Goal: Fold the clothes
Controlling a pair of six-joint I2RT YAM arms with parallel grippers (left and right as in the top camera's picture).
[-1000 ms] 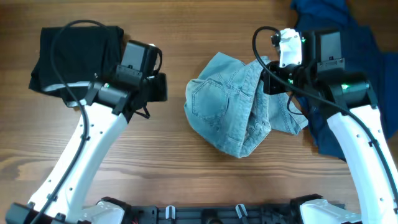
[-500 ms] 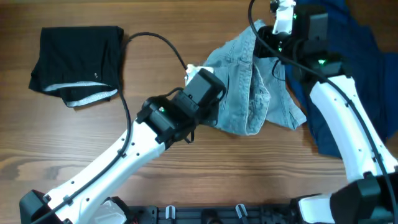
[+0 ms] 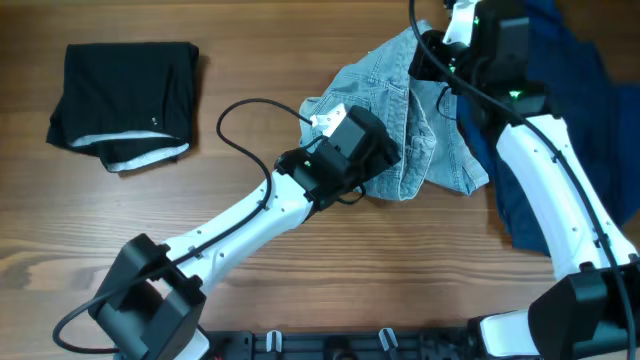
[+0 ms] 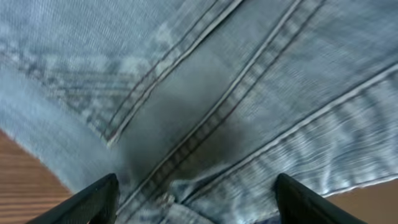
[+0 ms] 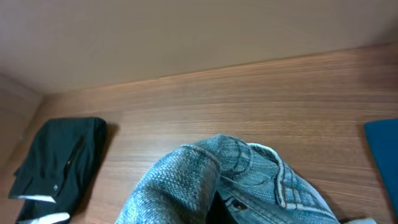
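The pale-blue denim shorts [image 3: 425,150] lie crumpled at the table's middle right, their upper edge lifted towards the far side. My right gripper [image 3: 432,62] is shut on that raised edge. In the right wrist view the denim [image 5: 205,180] drapes over the jaws and hides the fingers. My left gripper [image 3: 385,172] reaches across from the left and is above the shorts' lower part. In the left wrist view its fingers [image 4: 199,208] are spread wide open over the denim seams [image 4: 236,93].
A folded black white-trimmed garment [image 3: 125,95] lies at the far left and also shows in the right wrist view [image 5: 59,158]. A dark blue garment [image 3: 595,120] lies spread at the far right under my right arm. A black cable [image 3: 250,120] loops off my left arm.
My left arm swung from the left side across to the shorts and is still moving above them, open. My right gripper pulled the shorts' edge towards the far side.
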